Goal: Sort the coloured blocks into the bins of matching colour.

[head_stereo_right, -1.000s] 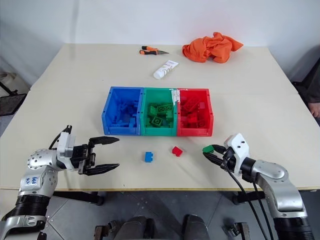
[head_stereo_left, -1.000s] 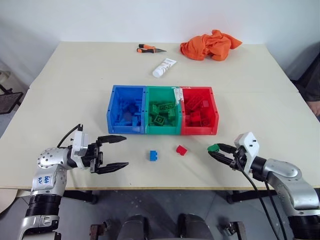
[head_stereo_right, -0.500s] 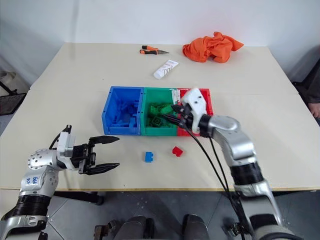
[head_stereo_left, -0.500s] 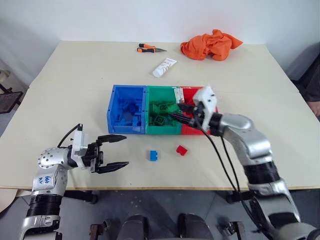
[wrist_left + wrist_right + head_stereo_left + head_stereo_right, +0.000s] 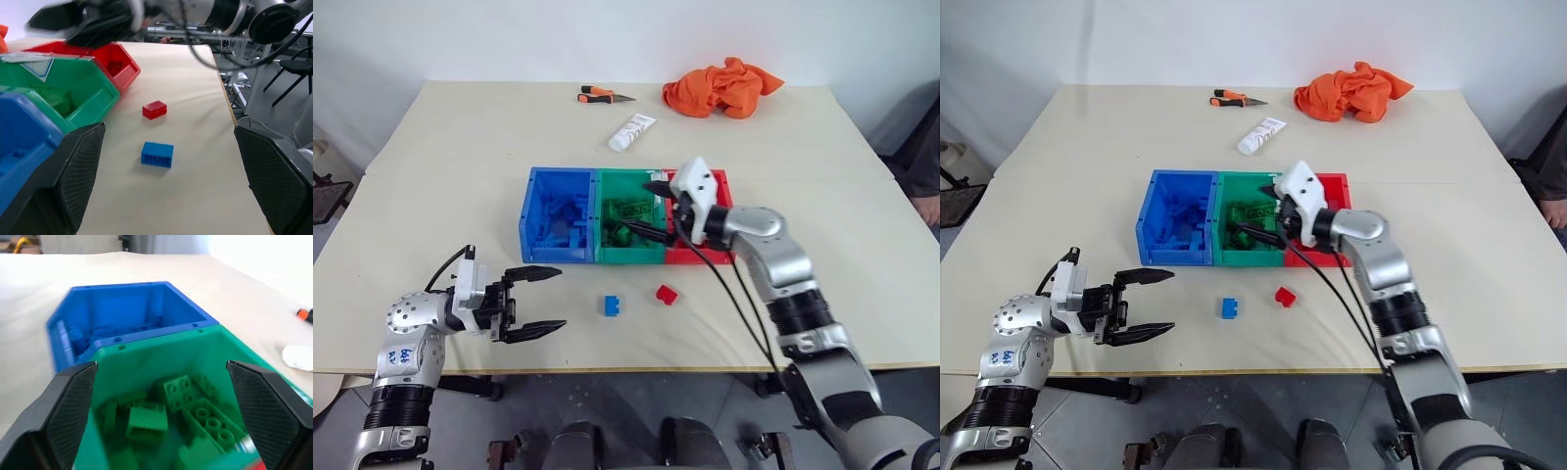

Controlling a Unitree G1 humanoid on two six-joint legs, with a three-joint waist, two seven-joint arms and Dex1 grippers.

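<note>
The bins [image 5: 561,217] sit mid-table [image 5: 440,186], a blue block [image 5: 613,305] and a red block [image 5: 667,293] nearer the front edge. The right gripper [image 5: 646,208] hangs wide over the green bin; the left gripper [image 5: 540,300], wide, is near the front-left corner. White wall behind.

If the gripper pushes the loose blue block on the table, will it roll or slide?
The blue block looks boxy with flat faces, so it would probably slide, not roll. Being small plastic, it seems light and stiff. The smooth table may let it skid away.
</note>
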